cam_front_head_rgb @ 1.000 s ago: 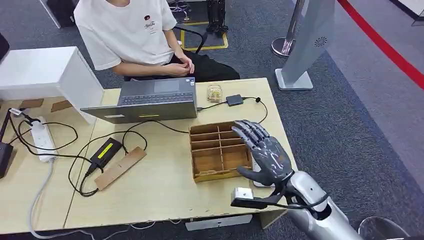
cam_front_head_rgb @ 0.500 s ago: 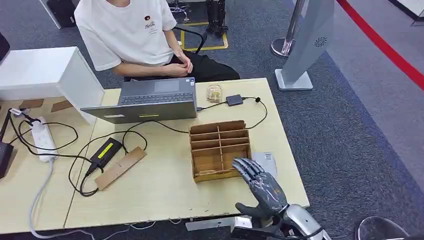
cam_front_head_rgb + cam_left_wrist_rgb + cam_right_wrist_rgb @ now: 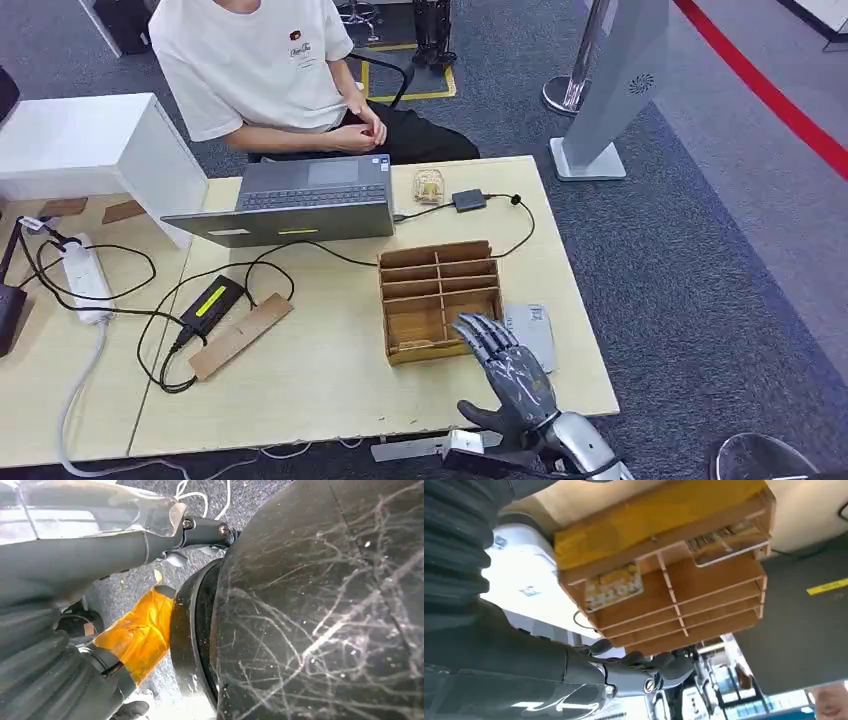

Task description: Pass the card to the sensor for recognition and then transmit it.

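Right hand (image 3: 508, 372), fingers spread and holding nothing, over table (image 3: 320, 390) edge beside wooden divider box (image 3: 438, 297). Card (image 3: 614, 586) upright in nearest compartment, just ahead of fingertips. Grey sensor pad (image 3: 530, 330) adjacent, right of box.

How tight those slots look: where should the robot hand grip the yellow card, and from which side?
Probably the free upper edge of the yellow card, pinched across its flat faces, the right robot hand coming from above: the wooden box opens upward, and walls and dividers block other sides.
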Controlling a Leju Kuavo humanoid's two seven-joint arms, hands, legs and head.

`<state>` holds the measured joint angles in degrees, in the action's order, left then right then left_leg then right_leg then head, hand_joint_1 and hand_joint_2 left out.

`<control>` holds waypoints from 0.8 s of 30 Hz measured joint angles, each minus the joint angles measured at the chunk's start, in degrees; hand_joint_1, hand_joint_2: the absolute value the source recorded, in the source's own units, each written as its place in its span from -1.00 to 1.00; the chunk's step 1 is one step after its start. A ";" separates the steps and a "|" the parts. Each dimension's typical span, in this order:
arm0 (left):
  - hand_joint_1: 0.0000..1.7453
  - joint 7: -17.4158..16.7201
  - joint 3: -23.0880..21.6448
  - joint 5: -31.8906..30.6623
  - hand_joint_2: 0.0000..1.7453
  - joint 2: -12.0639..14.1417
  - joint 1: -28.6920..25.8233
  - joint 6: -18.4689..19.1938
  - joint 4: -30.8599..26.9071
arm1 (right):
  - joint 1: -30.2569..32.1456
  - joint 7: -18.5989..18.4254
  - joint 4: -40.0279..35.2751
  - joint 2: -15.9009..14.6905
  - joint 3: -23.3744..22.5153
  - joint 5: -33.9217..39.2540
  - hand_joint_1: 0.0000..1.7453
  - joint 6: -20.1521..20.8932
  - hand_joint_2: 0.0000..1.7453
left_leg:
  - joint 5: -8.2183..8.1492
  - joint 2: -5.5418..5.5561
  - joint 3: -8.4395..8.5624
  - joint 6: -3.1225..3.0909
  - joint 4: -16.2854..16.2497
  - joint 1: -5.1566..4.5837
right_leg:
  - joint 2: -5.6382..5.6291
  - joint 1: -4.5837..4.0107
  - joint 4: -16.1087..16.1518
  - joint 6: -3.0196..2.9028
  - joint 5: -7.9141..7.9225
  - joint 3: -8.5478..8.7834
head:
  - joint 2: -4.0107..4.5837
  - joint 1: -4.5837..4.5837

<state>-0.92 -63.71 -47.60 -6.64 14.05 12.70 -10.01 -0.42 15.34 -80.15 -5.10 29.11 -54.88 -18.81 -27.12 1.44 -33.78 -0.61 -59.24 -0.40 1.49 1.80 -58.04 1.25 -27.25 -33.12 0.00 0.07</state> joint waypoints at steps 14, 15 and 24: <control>-1.00 0.39 0.53 -1.84 1.00 -0.06 0.44 1.63 0.00 | -5.01 -0.77 7.76 4.18 0.87 -1.18 -1.00 -5.55 1.00 | 0.03 0.01 -0.04 0.04 0.00 0.01 | 0.01 0.00 -0.01 0.00 0.01 -0.01 | 0.00 -0.02; -1.00 0.41 0.53 -2.01 1.00 -0.15 0.63 2.45 0.00 | -5.69 -0.74 8.44 4.44 0.87 -1.14 -1.00 -6.02 1.00 | 0.03 0.01 -0.04 0.04 0.00 0.01 | 0.01 0.00 -0.01 0.00 0.01 -0.01 | 0.00 -0.02; -1.00 0.57 0.53 -2.95 1.00 -0.31 1.04 3.98 0.00 | -9.93 -0.37 13.97 6.21 0.87 -1.01 -1.00 -8.92 1.00 | 0.04 -0.04 -0.03 0.06 -0.01 0.02 | -0.01 -0.07 -0.02 -0.03 0.03 -0.02 | 0.00 -0.02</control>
<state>-0.35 -63.19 -50.56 -6.95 15.08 16.68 -10.01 -10.35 14.97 -66.18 1.12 29.99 -55.89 -27.74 -27.07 1.41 -33.81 -0.55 -59.25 -0.39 1.49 1.73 -58.05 1.22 -27.22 -33.13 0.00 0.04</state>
